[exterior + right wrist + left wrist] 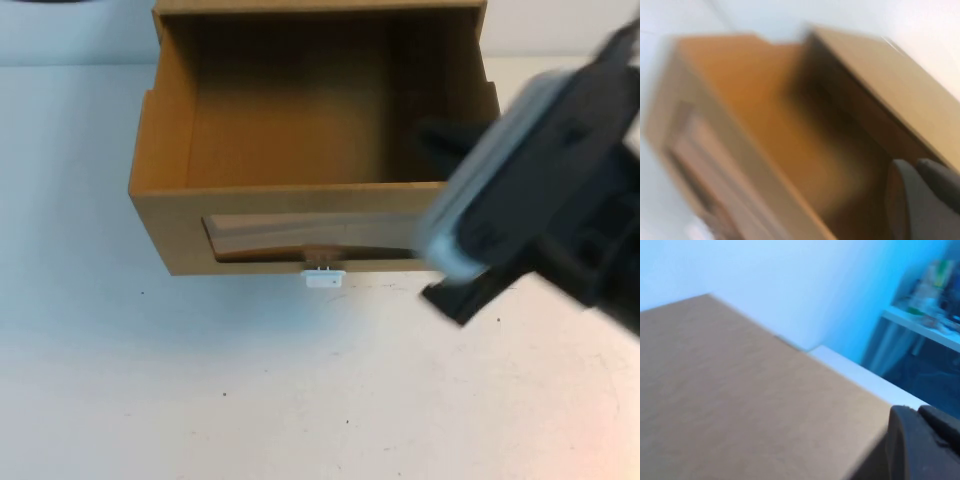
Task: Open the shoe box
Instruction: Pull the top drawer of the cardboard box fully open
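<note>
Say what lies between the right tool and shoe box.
Nothing, high view: right tool hangs over the shoe box's right side; left tool beside its cardboard.

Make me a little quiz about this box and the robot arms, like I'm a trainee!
1. True or false: the shoe box on the table has shoes inside.
2. Where is the right gripper? A) by the box's right side, shut. B) far off on the table's left. C) under the table.
3. Fill in: the left gripper, seen only from its own wrist camera, sits close to a plain ____ surface.

Key: 1 false, the box is open and empty. 2 A. 3 cardboard.
</note>
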You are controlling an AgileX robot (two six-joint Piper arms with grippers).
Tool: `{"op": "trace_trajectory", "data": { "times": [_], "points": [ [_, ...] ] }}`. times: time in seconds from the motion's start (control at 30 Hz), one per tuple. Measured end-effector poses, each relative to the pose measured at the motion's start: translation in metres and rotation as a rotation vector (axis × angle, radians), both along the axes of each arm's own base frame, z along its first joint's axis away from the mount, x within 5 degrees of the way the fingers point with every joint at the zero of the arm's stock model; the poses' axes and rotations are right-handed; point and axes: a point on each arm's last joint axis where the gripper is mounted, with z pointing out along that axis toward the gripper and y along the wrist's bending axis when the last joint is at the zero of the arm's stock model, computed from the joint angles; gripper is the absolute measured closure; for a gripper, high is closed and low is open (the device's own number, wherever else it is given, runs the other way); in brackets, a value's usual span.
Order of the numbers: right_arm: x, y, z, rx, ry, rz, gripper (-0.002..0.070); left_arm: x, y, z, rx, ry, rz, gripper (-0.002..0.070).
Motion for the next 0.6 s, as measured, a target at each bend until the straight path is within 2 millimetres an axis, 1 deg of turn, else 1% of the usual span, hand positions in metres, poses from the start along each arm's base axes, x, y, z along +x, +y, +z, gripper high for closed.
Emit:
{"op": "trace_trajectory", "data": {
  "times": [0.1,0.23,0.33,0.47,0.57,0.6],
  "points": [
    [-0.004,-0.025,0.012,0.089,0.046,-0.108,0.0682,-0.035,0.001,0.027,0.020,-0.037,-0.049,0.0680],
    [-0.017,-0.057,0.025,0.177,0.030,-0.140,0.0687,-0.076,0.005,0.057,0.035,-0.085,-0.038,0.0680],
    [-0.026,-0.081,0.022,0.205,0.019,-0.164,0.0687,-0.109,0.009,0.078,0.054,-0.138,-0.007,0.0680],
    [-0.036,-0.113,0.009,0.227,0.013,-0.234,0.0688,-0.157,0.019,0.104,0.089,-0.215,0.072,0.0680],
    [-0.043,-0.134,-0.002,0.243,0.010,-0.279,0.0688,-0.195,0.029,0.120,0.128,-0.273,0.160,0.0680],
    [-0.046,-0.140,-0.005,0.252,0.007,-0.289,0.0689,-0.204,0.031,0.122,0.140,-0.284,0.183,0.0680]
  ]
}}
